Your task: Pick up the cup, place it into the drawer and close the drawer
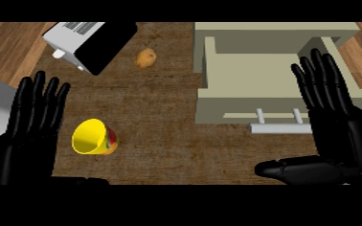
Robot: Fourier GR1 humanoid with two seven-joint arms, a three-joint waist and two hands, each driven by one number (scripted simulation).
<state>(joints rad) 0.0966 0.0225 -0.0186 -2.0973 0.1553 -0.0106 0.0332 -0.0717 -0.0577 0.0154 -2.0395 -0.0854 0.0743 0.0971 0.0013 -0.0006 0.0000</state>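
The yellow cup with red-patterned side (94, 137) stands upright at lower left of the frame, mouth facing up, on the brown woven-look worktop (163, 105). Just left of it, not touching, is the left hand (29, 124): black, fingers straight & pointing to the top of the frame, holding nothing. Upper centre, well apart from the cup, sits a small tan potato-like lump (145, 58). Upper left: a white & black boxy appliance (88, 43), set at an angle. At right, the pale grey-green open drawer (251, 72) is pulled out toward the bottom of the frame, w/ a white bar handle (279, 127) on its front. The right hand (329, 119) shows over the drawer's right side, fingers straight, thumb out to the left, nothing in it.
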